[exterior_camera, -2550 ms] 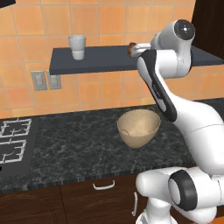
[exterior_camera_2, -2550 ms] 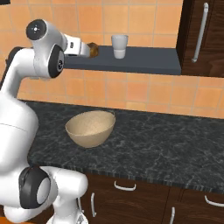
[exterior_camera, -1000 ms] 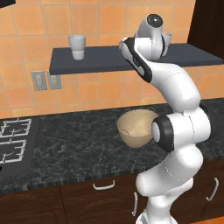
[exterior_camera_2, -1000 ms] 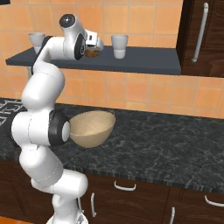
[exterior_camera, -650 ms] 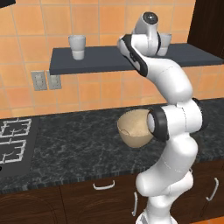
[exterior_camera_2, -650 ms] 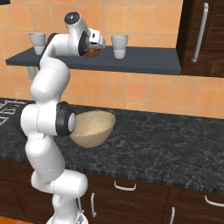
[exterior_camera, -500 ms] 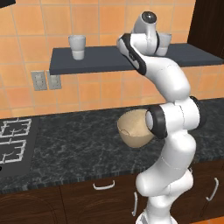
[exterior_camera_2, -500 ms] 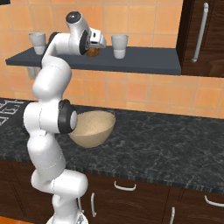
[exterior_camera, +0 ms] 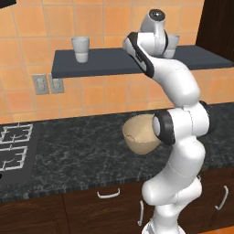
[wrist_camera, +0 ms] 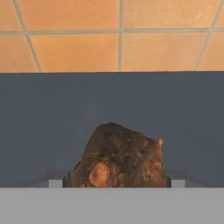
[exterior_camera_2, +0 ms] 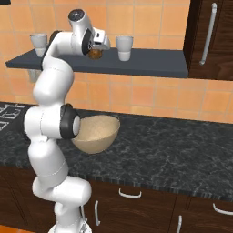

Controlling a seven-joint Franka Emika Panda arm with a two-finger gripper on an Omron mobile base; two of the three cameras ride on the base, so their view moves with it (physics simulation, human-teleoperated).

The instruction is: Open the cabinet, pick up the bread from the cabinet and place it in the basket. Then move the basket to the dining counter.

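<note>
The small dark-brown lumpy bread (wrist_camera: 117, 157) sits low-centre on the slate-grey shelf (exterior_camera_2: 150, 63), flanked by the gripper (exterior_camera_2: 97, 49); its jaws are apart beside the loaf, grip not clear. A shallow pinch could roll the loaf off the ledge. At upper centre, a white cup (exterior_camera_2: 123, 48) stands clear of the withdrawal path toward the tan basket (exterior_camera_2: 96, 132)

Dark-brown bread (wrist_camera: 119, 157), grey shelf (wrist_camera: 52, 113)
</note>
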